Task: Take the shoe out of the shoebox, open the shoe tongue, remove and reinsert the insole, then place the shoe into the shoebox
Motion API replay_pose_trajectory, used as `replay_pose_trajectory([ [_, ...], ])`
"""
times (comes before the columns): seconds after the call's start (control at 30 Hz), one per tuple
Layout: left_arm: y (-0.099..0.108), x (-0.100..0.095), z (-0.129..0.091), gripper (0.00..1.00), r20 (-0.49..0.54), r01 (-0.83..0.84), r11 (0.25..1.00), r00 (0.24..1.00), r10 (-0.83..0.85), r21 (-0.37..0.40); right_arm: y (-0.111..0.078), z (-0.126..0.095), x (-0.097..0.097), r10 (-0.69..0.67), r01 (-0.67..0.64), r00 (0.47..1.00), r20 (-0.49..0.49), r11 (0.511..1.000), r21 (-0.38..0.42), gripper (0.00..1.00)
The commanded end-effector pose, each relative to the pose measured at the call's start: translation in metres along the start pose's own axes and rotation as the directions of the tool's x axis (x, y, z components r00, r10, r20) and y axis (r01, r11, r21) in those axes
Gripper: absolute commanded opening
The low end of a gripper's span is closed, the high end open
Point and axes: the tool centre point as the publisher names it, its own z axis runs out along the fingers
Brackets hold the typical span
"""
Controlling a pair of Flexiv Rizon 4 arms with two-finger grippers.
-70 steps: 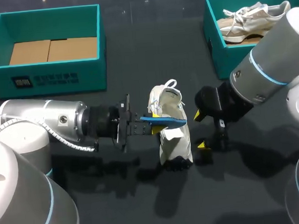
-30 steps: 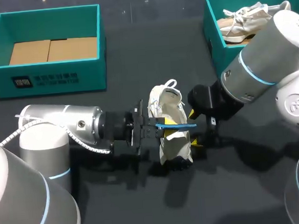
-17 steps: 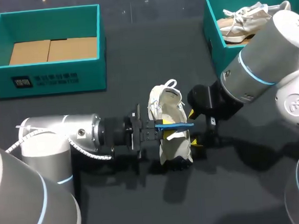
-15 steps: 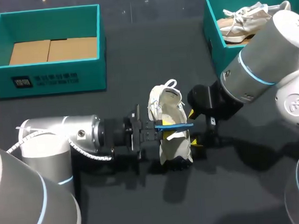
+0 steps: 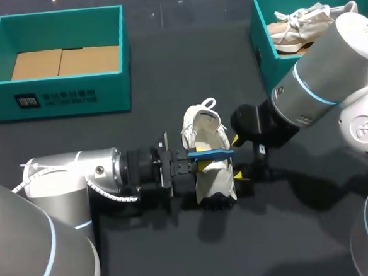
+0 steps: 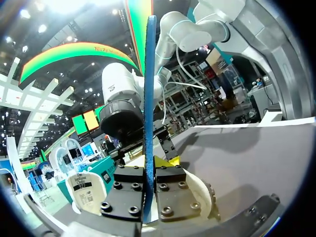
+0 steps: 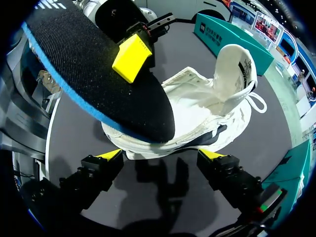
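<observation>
A white shoe stands on the dark table between my two arms. My left gripper is shut on a blue-edged insole that is held on edge over the shoe's opening. In the left wrist view the insole shows edge-on, clamped in that gripper. In the right wrist view the insole's black face carries a yellow fingertip of my left gripper, above the shoe. My right gripper stands open at the shoe's right side, and the shoe sits just ahead of this gripper.
A teal shoebox with cardboard on its floor stands at the back left. A second teal shoebox at the back right holds beige shoes, partly hidden by my right arm. Dark table lies open in front of the shoe.
My left arm has swung lower and moved in a little to the right, drawing the insole with it. The shoe has stayed in place, and the right arm has moved a little to the left.
</observation>
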Motion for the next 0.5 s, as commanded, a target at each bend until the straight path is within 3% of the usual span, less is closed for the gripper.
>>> replay_pose_trajectory([
  [0.03,0.012,0.000,0.000,0.00,-0.006,0.001,1.000,1.000,-0.001,0.010,0.000,0.001,0.001,0.000,0.000,1.000,0.003,1.000,0.001,1.00],
  [0.5,0.040,-0.006,-0.005,0.00,-0.039,0.023,0.998,0.999,-0.025,-0.055,0.000,0.001,0.001,0.000,0.000,1.000,0.003,1.000,0.001,1.00],
])
